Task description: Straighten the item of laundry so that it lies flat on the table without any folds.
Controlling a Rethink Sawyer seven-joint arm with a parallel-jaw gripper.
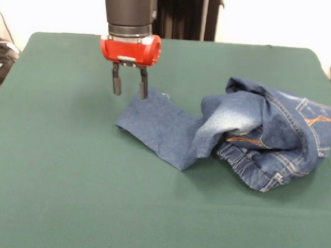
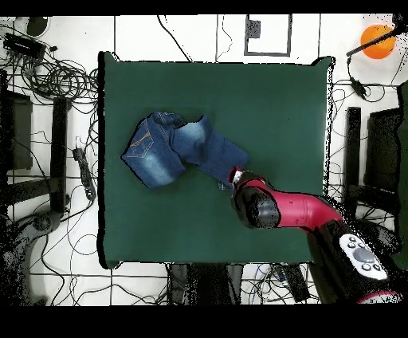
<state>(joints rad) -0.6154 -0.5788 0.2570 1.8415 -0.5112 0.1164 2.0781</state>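
While the gripper (image 1: 129, 87) hangs with its two dark fingers (image 1: 116, 85) spread apart and nothing between them, its tips sit just above the far corner of the one extended trouser leg (image 1: 157, 125), so the step in hand appears to be either a fresh grasp or a release at that hem. The next move likely calls for closing on the hem and drawing it away from the bundle. The jeans (image 1: 268, 139) are blue denim, faded pale in patches, with orange stitching; the waist and second leg lie crumpled in a heap on the matte green table (image 1: 65, 196).
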